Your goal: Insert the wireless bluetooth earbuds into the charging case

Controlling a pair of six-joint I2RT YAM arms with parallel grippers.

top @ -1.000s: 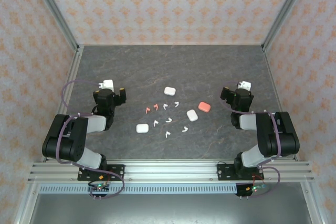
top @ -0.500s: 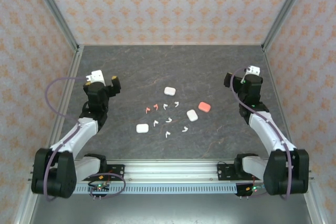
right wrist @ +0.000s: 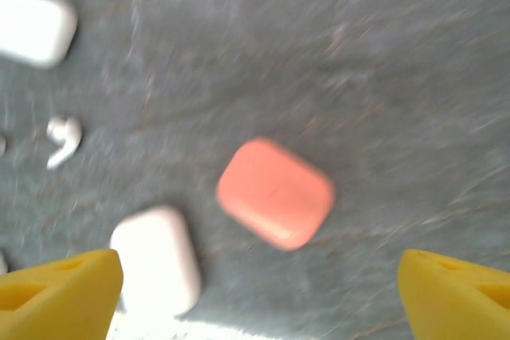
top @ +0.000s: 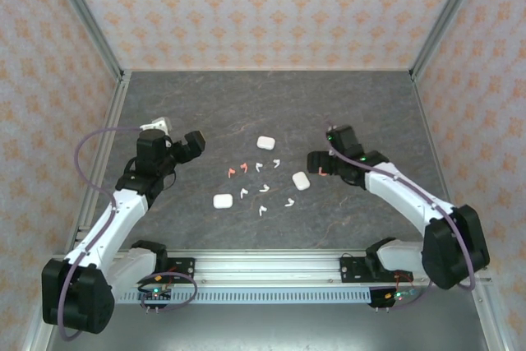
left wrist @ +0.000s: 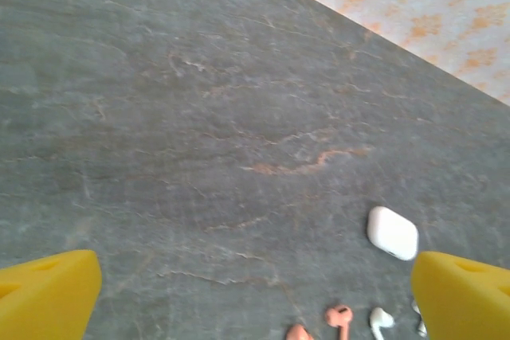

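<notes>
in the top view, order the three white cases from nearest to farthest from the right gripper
Measured from the right gripper:
1. middle white case, just left of it and slightly nearer the arm bases.
2. back white case, farther left, toward the back wall.
3. left white case, far left, past the scattered earbuds.

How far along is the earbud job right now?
Done: nothing; the earbuds lie loose on the table and the white cases look shut. In hand: the open right gripper hovers over the coral case; the left gripper is open and empty. Left: every earbud.
</notes>
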